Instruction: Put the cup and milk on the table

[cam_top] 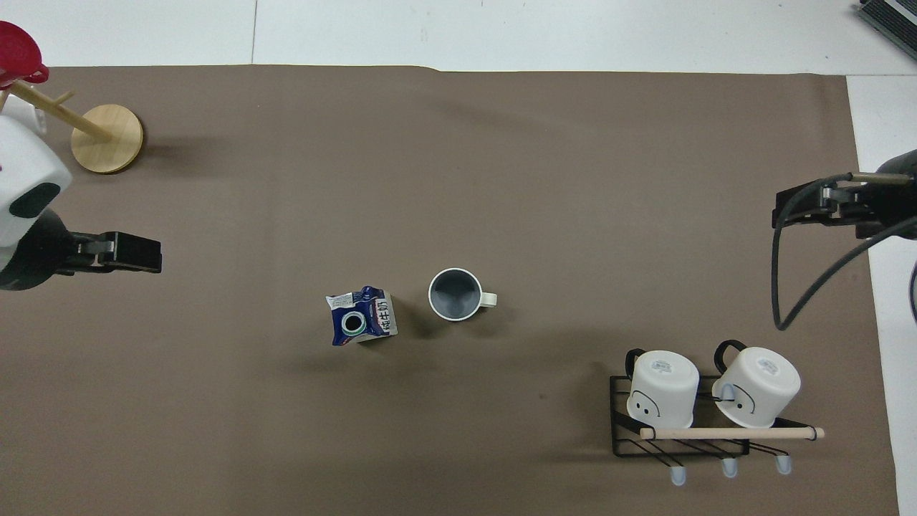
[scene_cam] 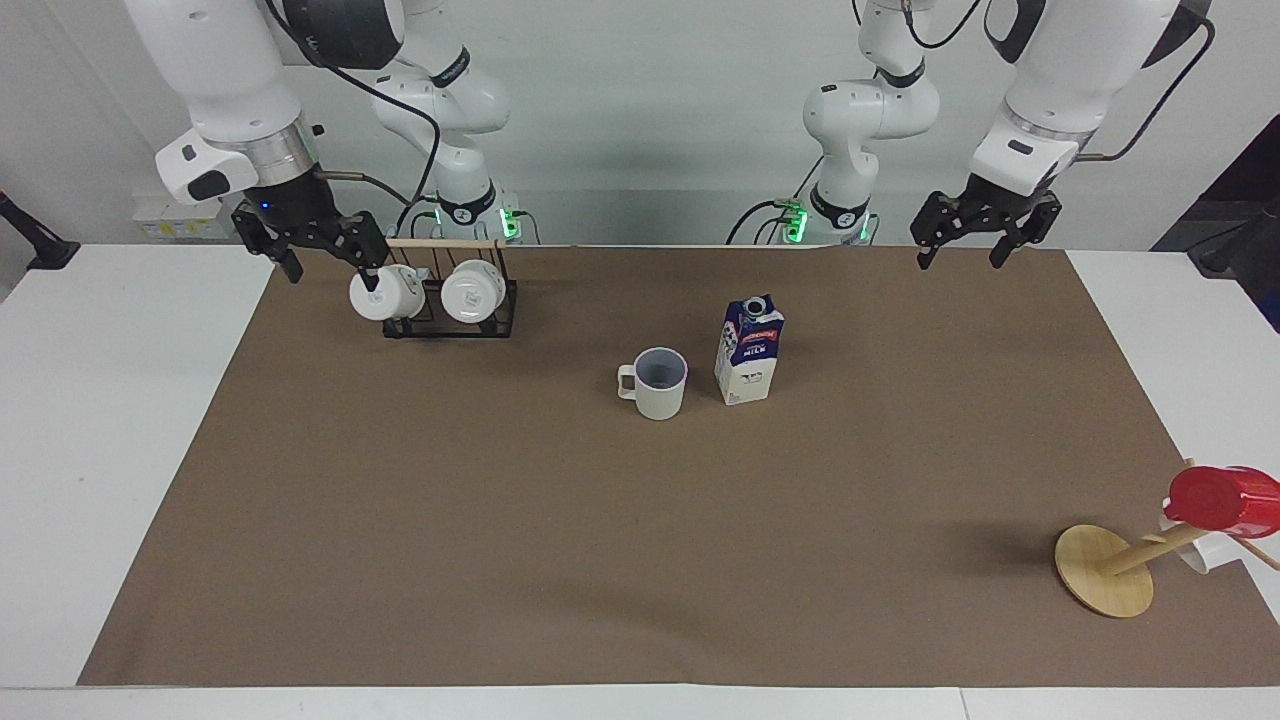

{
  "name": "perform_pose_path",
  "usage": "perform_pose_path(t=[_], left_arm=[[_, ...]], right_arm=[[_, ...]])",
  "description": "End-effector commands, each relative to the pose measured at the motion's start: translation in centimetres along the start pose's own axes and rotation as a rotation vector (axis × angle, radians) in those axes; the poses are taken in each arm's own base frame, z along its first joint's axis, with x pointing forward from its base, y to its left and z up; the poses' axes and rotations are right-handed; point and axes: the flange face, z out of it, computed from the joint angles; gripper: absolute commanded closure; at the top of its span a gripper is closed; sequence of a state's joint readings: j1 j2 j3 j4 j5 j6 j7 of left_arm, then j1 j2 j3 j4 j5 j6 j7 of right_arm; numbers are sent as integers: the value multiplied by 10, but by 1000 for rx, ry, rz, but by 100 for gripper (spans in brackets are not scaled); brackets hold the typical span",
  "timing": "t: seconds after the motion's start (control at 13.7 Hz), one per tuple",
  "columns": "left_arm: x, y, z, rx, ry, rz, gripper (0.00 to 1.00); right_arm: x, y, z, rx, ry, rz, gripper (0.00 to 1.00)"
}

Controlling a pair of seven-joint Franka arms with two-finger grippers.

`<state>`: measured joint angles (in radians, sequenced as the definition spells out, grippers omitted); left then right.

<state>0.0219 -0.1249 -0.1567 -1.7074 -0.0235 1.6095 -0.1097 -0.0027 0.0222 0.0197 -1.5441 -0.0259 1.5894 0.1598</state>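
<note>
1. Where the brown paper sheet point(scene_cam: 500, 520) meets the bare white bench point(scene_cam: 100, 450) at the right arm's end, the right gripper point(scene_cam: 333, 270) hangs in the air over that edge of the sheet. Its jaws are spread apart and hold nothing.
2. Well apart from it, nearer the robots, stands a black wire rack point(scene_cam: 450, 325) with a wooden rod across its top. It sits on the sheet close to the robots' edge and carries two white mugs tipped on their sides, one point(scene_cam: 383, 294) toward the right arm's end and the other point(scene_cam: 470, 291) next to it.
3. The cup point(scene_cam: 659, 385) stands upright on the sheet near the middle of the bench (grey-blue inside showing), with its small handle pointing toward the right arm's end. No gripper touches it.
4. The milk point(scene_cam: 749, 350) stands upright just beside the cup, toward the left arm's end and a little nearer to the robots, with a narrow gap between the two. Its round cap faces up.
5. The left gripper point(scene_cam: 958, 255) hangs over the sheet, toward the left arm's end and well apart from the milk. Its jaws are open and empty.
6. At the left arm's end, far from the robots, a round wooden disc point(scene_cam: 1103, 570) lies on the sheet, its stick leaning outward under a red cup point(scene_cam: 1222, 500).
</note>
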Motion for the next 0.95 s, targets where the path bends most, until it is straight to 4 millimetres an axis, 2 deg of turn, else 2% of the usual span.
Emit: perform_pose_path(t=[0.0,0.22,0.36,0.87], left_arm=[[-3,-25,-9,10,-3,-33,0],[-4,-29,-10,12,-10,-17,0],[-8,-23,-20,13,-24,54,0],[-9,-15,-21,12,-25,82,0]], right_arm=[[-6,4,-1,17,-4,-23,0],[-6,4,-1,17,-4,-24,0],[-6,4,-1,17,-4,-24,0],[-6,4,-1,17,-4,-23,0]])
